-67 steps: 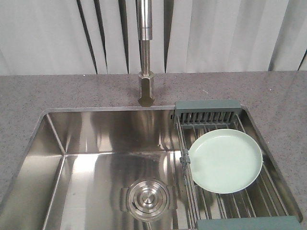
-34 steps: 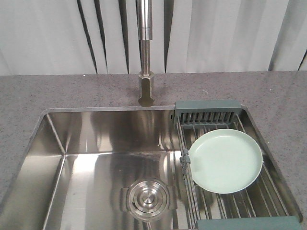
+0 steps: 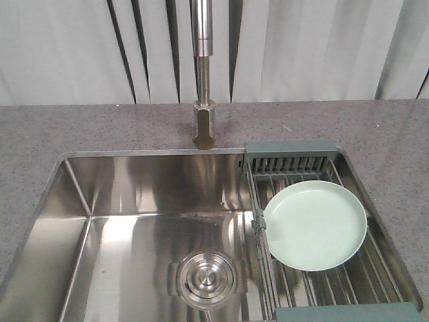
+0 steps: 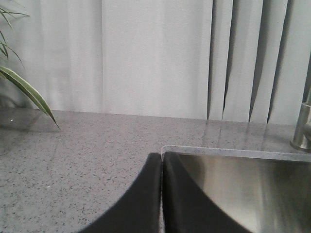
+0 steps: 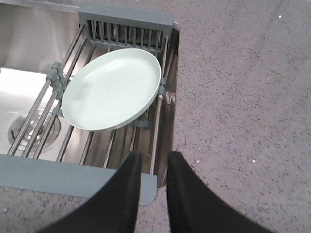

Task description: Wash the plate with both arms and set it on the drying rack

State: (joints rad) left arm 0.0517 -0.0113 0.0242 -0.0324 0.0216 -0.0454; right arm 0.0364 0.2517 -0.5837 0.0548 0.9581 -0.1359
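You see the plate [image 5: 112,89] lying face up on the rods of the drying rack [image 5: 119,22], ahead of the right gripper [image 5: 152,162] and slightly to its left. Being round, the plate has no long axis; it rests slightly tilted. It is pale mint green, smooth and plain, with a low raised rim. The rack spans the right end of the sink [image 3: 127,194], its slotted grey-green end piece beyond the plate. The right jaws stand a little apart and hold nothing, over the rack's near end piece. The left gripper [image 4: 162,160] has its jaws pressed together, empty, above the tabletop [image 4: 73,160] at the sink's corner.
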